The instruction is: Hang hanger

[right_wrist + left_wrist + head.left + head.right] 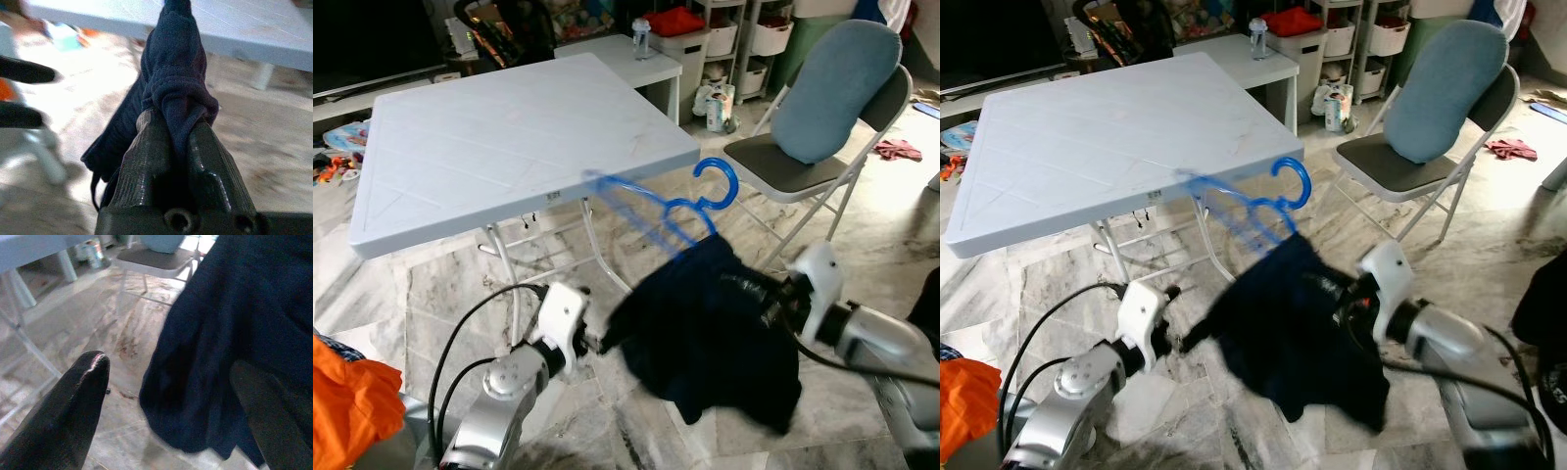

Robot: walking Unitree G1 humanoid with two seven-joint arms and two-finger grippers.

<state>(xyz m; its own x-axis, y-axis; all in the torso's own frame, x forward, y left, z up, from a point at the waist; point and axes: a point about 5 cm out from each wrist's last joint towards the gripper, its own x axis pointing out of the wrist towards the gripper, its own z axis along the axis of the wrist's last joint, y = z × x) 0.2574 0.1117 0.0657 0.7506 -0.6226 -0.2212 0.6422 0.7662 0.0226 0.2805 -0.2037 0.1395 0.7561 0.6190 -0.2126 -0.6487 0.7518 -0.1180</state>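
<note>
A blue plastic hanger (717,182) sticks up out of a dark navy garment (705,333), held in the air in front of the white folding table (509,137). Its outline is blurred. My right gripper (176,127) is shut on a bunched fold of the garment near its top, seen from the head at the garment's right side (759,294). My left gripper (600,344) is open at the garment's lower left edge. In the left wrist view the cloth (234,333) hangs just ahead of the two spread fingers (80,401).
A grey folding chair (783,162) with a blue cushion (837,88) stands to the right of the table. An orange cloth (347,401) lies at the lower left. Storage shelves and clutter line the back wall. The floor is marble tile.
</note>
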